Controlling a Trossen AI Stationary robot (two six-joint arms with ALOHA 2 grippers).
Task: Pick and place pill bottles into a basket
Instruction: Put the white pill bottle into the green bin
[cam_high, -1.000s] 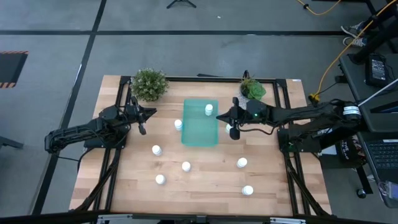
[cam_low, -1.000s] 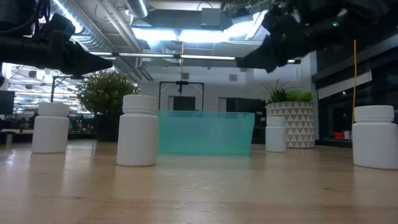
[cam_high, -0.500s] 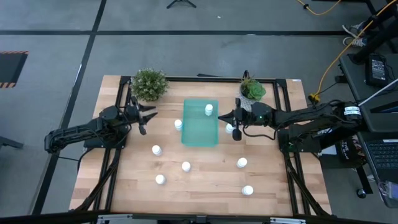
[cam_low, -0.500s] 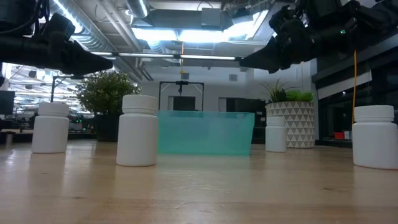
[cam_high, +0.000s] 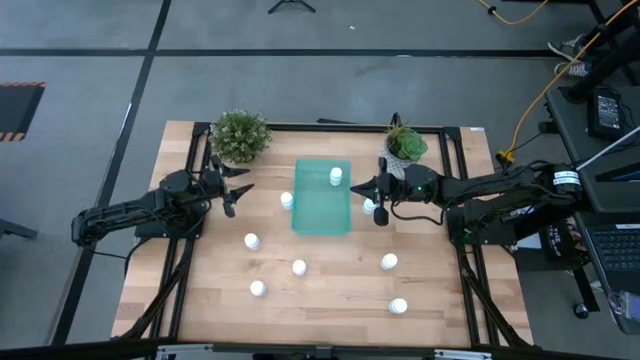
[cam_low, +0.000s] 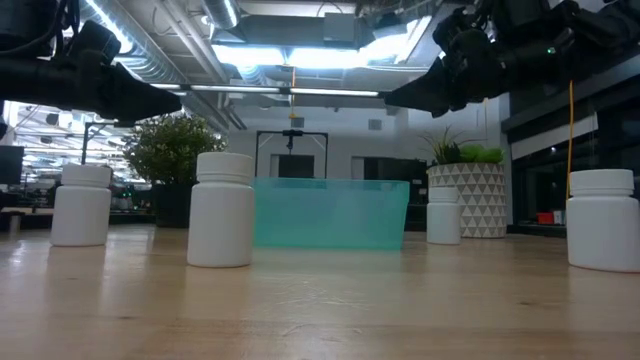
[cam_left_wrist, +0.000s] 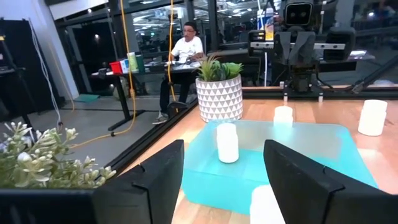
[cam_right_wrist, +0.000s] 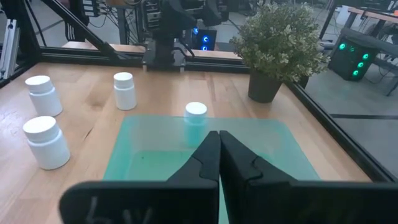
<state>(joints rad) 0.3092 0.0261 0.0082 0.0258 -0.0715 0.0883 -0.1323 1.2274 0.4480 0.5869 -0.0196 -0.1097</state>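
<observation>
Wooden surface (cam_high: 330, 270) carries the teal basket (cam_high: 322, 205) at its middle, one pill bottle (cam_high: 336, 176) standing inside and the others scattered around it. Left claw (cam_high: 240, 182), narrow a second ago, now gapes wide and empty beside the basket. Right claw (cam_high: 377, 190) has drawn slightly back from the basket's far side, pinched together, holding nothing.

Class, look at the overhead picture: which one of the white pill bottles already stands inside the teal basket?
The pill bottle at the basket's far end; all others stand outside on the wooden table.
</observation>
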